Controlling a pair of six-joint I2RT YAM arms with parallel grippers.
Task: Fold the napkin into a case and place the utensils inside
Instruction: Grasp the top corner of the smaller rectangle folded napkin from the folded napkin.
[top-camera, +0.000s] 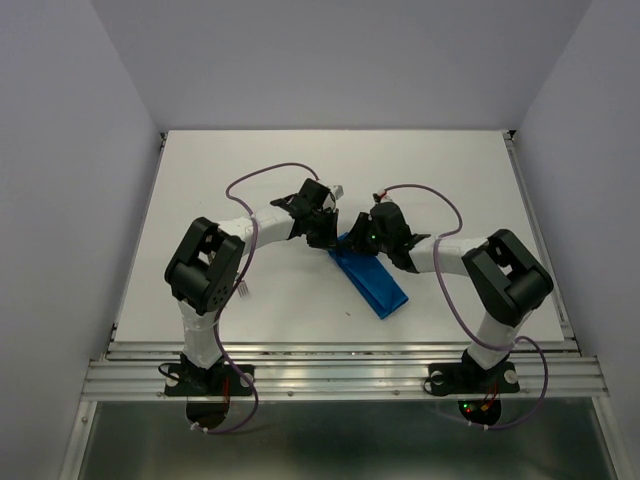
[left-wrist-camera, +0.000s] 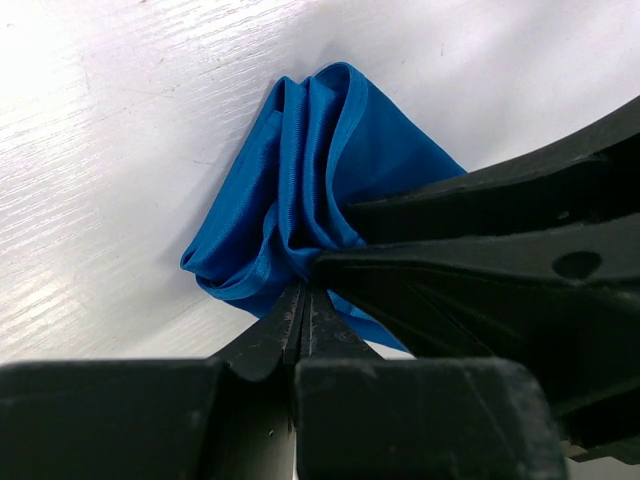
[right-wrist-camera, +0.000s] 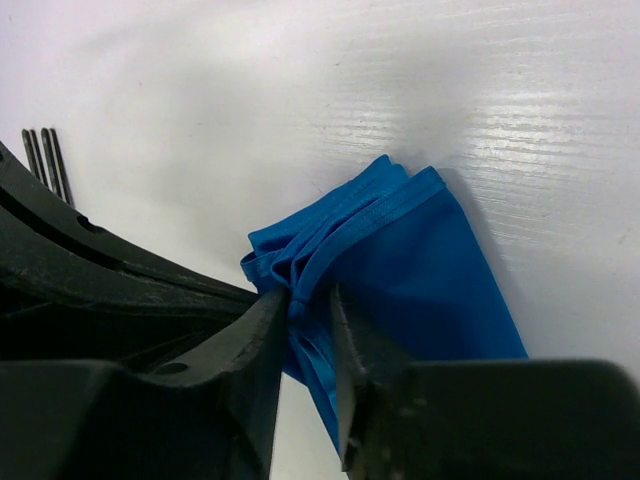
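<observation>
Nearest the arm bases, the napkin (top-camera: 372, 282) lies on the desk (top-camera: 450, 180) as a narrow blue band. Its near end is flat and squared, and it runs diagonally away toward the middle of the desk. So the cloth is already close to case shape, though nothing has gone into it.

Further out, at the band's far end, the two arms meet and the cloth is gathered into a creased bunch. The left gripper (left-wrist-camera: 303, 292) has its fingers pressed together, with the bunched folds pinched at their tips. The right gripper (right-wrist-camera: 308, 300) comes in from the other side. Its fingers stand a narrow gap apart with a ridge of hemmed folds between them. Whether they are clamping that ridge or only bracketing it, I cannot tell.

Beyond both grippers, the tines of the fork (right-wrist-camera: 45, 160) show past the left arm, lying on the desk apart from the cloth. The knife is not visible in any view.

By my reading, the step in hand is the last shaping of the far end: either settling the final fold or parting the layers into a mouth. The next move calls for one side to keep the lower layers down while the other lifts only the top layer. The bunch should be eased out without dragging the flat near end out of line. Only then does fetching the fork make sense.
</observation>
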